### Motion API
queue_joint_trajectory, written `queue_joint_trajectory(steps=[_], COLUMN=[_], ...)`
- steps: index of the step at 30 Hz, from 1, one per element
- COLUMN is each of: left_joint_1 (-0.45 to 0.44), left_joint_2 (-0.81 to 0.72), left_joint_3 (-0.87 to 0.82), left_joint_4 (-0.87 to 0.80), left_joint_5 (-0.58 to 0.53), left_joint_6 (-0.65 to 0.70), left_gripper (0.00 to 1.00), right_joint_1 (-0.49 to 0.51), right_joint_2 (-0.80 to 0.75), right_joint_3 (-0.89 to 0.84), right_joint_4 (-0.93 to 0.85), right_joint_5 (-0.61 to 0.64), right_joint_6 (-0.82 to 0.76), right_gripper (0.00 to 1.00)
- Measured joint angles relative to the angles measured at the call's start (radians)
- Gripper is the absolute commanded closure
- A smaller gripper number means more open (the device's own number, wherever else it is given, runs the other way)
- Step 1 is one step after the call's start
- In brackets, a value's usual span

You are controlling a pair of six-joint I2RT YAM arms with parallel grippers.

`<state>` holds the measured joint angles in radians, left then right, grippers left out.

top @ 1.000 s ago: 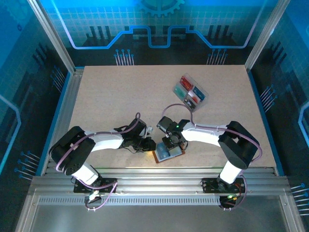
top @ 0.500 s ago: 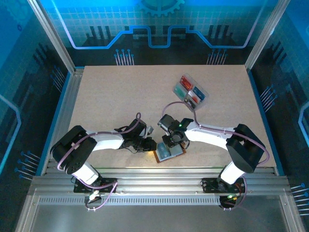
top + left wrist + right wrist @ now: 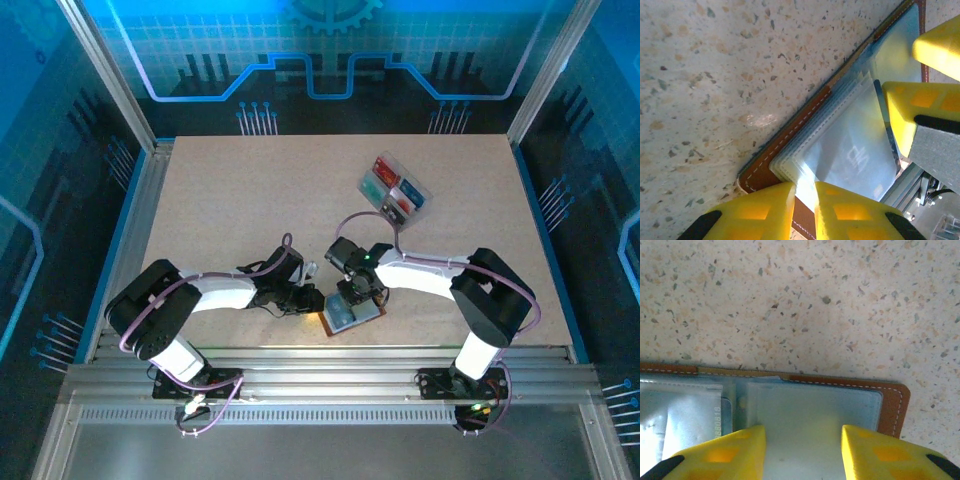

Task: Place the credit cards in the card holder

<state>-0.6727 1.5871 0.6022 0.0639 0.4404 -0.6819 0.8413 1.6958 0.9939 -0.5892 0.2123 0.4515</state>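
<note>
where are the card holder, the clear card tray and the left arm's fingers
card holder [image 3: 892, 402]: right wrist view, on its brown leather corner
clear tray [image 3: 423, 199]: top external view, on its right-hand corner rim
left fingers [image 3: 760, 210]: left wrist view, on the left-hand yellow finger

Speckled beige tabletop [image 3: 230, 200], edged by ribbed aluminium rails [image 3: 330, 385] along the near side. Clear plastic compartment tray [image 3: 364, 183] lying askew toward the far right. Behind, blue backdrop panel [image 3: 330, 50] with circuit-line pattern; slanted metal posts [image 3: 105, 70] either side.
</note>
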Motion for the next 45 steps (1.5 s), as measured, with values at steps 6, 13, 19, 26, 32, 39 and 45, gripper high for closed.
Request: queue_joint_trajectory(steps=[6,13,19,26,32,39,45], left_joint_1=[0.0,-0.002,-0.002,-0.002,-0.002,-0.002,-0.001], left_joint_2=[0.004,0.004,0.006,0.006,0.01,0.015,0.021], left_joint_3=[0.0,0.0,0.0,0.0,0.0,0.0,0.001], left_joint_4=[0.01,0.012,0.013,0.013,0.018,0.021,0.029], left_joint_5=[0.003,0.002,0.003,0.003,0.006,0.01,0.014], left_joint_6=[0.0,0.0,0.0,0.0,0.0,0.0,0.0], left_gripper=[0.8,0.8,0.8,0.8,0.8,0.8,0.8], right_joint_1=[-0.039,-0.079,-0.09,-0.09,-0.089,-0.048,-0.008], right_joint_2=[-0.002,-0.085,-0.134,-0.087,-0.021,-0.01,-0.029], right_joint_3=[-0.013,-0.06,-0.063,-0.052,-0.036,-0.039,-0.059], right_joint_4=[0.029,0.06,0.059,0.056,0.059,0.068,0.083], right_joint_5=[-0.016,-0.085,-0.09,-0.082,-0.067,-0.017,0.0], right_joint_6=[0.0,-0.003,-0.013,-0.019,-0.019,-0.002,0.025], right_gripper=[0.56,0.5,0.61,0.59,0.56,0.66,0.86])
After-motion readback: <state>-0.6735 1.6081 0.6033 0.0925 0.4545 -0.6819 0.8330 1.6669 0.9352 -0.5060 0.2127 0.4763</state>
